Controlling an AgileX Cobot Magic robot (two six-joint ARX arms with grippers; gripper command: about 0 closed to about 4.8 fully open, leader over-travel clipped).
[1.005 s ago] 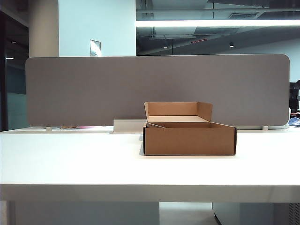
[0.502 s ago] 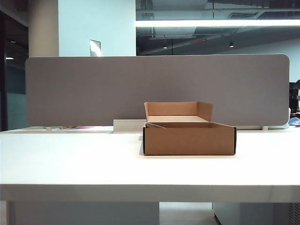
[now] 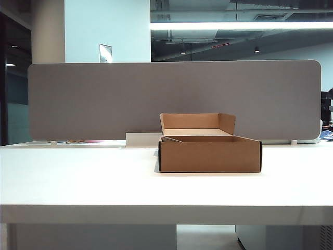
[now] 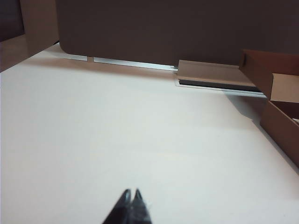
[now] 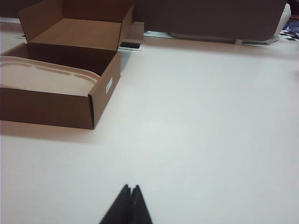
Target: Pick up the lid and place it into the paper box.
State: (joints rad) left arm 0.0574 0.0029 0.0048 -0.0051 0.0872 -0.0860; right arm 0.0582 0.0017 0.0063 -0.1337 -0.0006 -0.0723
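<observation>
The left gripper [image 4: 131,193] has its jaws pressed together, tips touching, holding nothing, poised low over bare white table [image 4: 117,130]. From those tips the paper box [image 4: 280,112] sits out at about two o'clock, only its near corner and a flap showing; nothing but open tabletop lies between. At about one o'clock, farther back, a low white block [image 4: 212,74] rests against the grey divider [image 4: 163,28].

The right gripper [image 5: 130,192] is likewise pinched closed and empty. From its tips the paper box [image 5: 51,105] lies at roughly eleven o'clock, and this view looks straight into it: the lid [image 5: 44,77] is already inside, a pale oval leaning on the box's near wall, its long axis running along the box's length. Whether it lies flat on the floor or is propped at a tilt I cannot tell.

In the exterior view neither arm appears; the paper box [image 3: 210,153] stands just right of the table's middle, back flaps upright, with clear table on both sides and in front.

Judging by this, the placing looks done, and no further reach seems called for. Were the lid to need seating, the right arm looks nearer, coming in over the low front wall and clear of the raised flaps.
</observation>
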